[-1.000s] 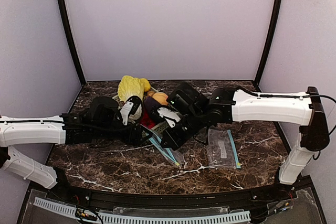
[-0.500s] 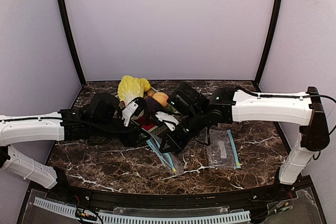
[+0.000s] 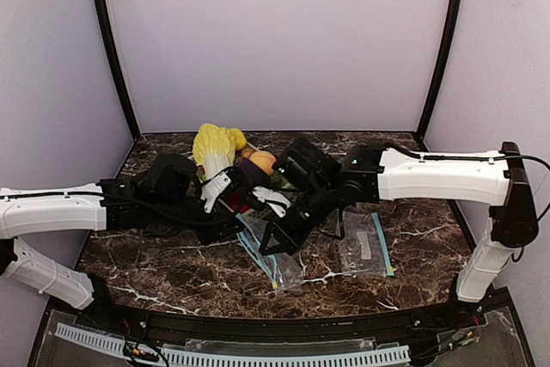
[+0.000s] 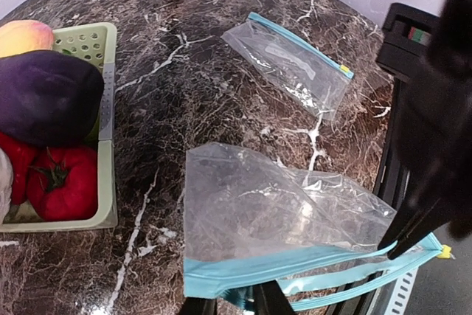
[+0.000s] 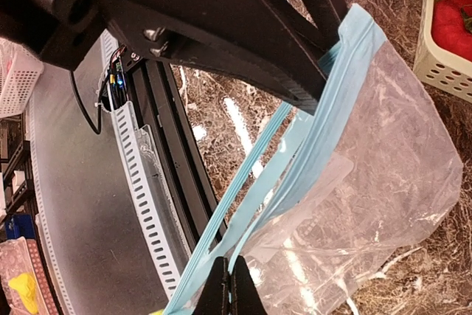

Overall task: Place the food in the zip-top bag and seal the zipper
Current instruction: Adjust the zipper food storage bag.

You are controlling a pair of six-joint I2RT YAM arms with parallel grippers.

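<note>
Clear crinkled zip-top bag (image 4: 280,204), light-blue zipper (image 4: 295,261), two lips parted

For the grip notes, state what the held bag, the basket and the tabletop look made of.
Held bag: thin clear plastic film, glossy and crinkled, with a light-blue zip strip. Basket: pale green rigid plastic, matte, by its moulded perforated wall. Tabletop: dark brown marble look with white veins, polished and reflective; real stone or printed laminate cannot be told.
</note>
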